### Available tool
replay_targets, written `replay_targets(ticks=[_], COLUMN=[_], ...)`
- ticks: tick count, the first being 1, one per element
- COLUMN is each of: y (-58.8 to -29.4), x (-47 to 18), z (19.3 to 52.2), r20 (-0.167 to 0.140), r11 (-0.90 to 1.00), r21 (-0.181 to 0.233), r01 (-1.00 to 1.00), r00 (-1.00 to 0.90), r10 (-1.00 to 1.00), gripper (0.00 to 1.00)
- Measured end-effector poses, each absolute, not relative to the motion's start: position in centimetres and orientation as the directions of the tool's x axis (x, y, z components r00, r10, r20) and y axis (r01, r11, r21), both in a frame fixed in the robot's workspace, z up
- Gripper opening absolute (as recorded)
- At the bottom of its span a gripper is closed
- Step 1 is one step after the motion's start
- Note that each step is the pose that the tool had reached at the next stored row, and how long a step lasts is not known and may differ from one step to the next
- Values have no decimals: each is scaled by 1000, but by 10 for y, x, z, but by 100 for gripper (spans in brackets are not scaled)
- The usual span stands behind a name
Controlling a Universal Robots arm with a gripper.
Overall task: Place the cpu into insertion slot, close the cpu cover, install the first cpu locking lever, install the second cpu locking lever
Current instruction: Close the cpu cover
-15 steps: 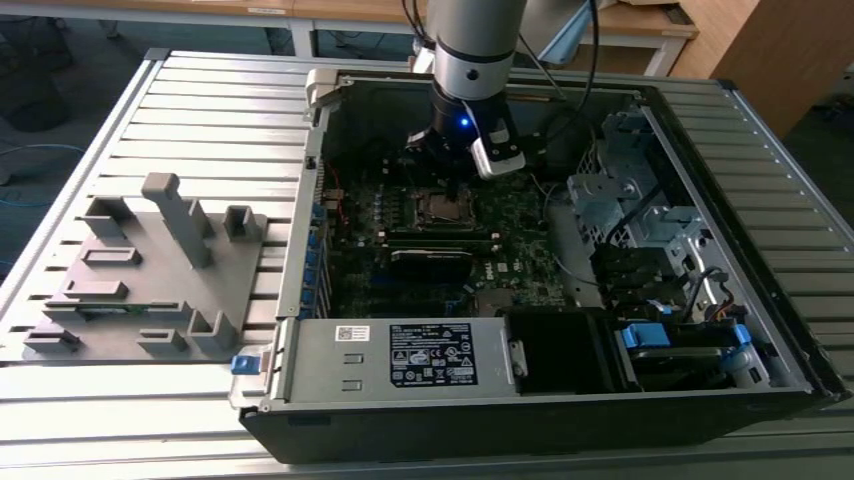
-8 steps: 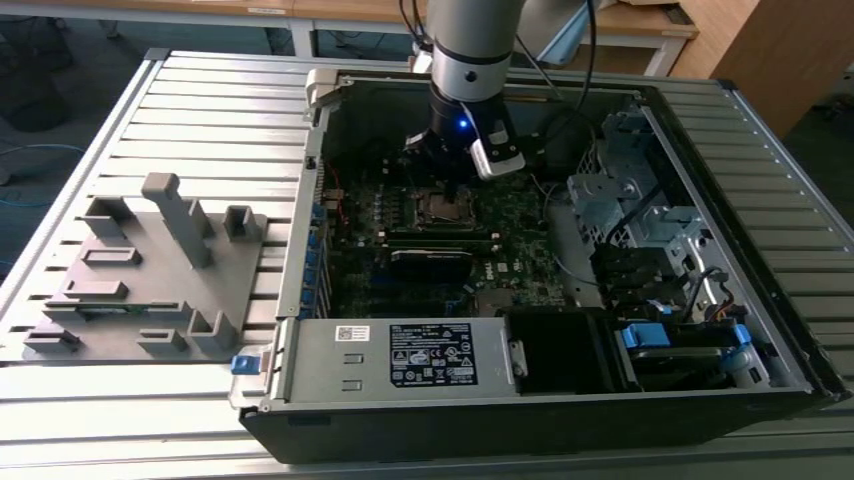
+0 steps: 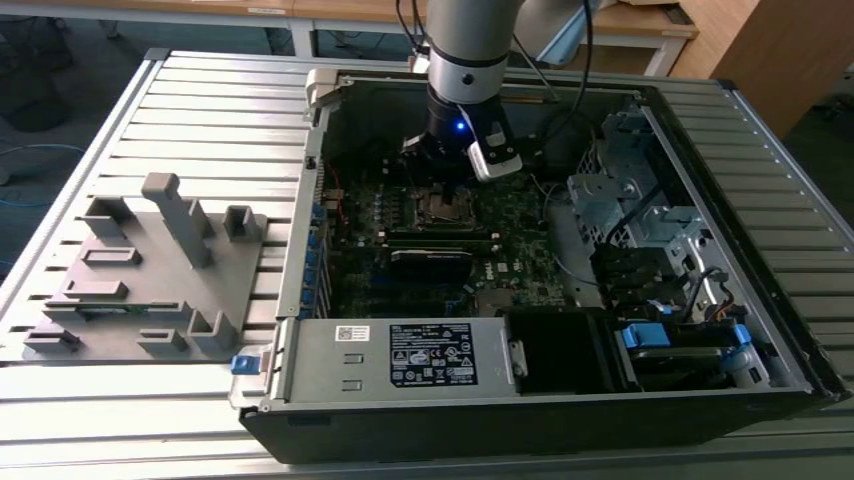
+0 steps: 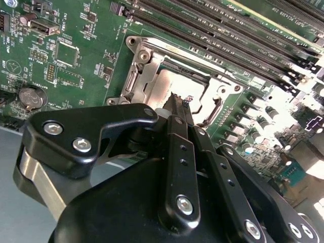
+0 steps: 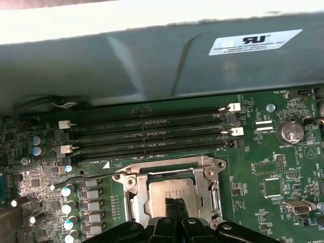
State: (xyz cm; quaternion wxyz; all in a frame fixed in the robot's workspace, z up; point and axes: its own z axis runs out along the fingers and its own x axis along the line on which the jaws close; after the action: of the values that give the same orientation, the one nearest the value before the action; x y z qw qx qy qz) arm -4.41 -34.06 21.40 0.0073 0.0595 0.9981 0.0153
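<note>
our gripper [image 4: 177,101], fingers together, hovers over the cpu [image 5: 164,191], framed by the cpu cover [image 5: 137,200]. we judge it light, stiff and fragile: grip the edges only.

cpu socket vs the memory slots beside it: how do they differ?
Shape: the insertion slot is square with a silvery metal rim; the memory slots are long, narrow black strips.
Count: one insertion slot, four parallel memory slots.
Place: the hand is over the insertion slot; the memory slots lie between it and the case wall.
Both sit on the green board.
</note>
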Motion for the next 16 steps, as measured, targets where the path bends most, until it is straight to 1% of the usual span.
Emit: replay_targets(ticks=[16], y=[-340], x=[-44], z=[215], r20=[-13], r11=[993], r21=[32], r01=[110], r00=[-994], r10=[111], gripper=[10])
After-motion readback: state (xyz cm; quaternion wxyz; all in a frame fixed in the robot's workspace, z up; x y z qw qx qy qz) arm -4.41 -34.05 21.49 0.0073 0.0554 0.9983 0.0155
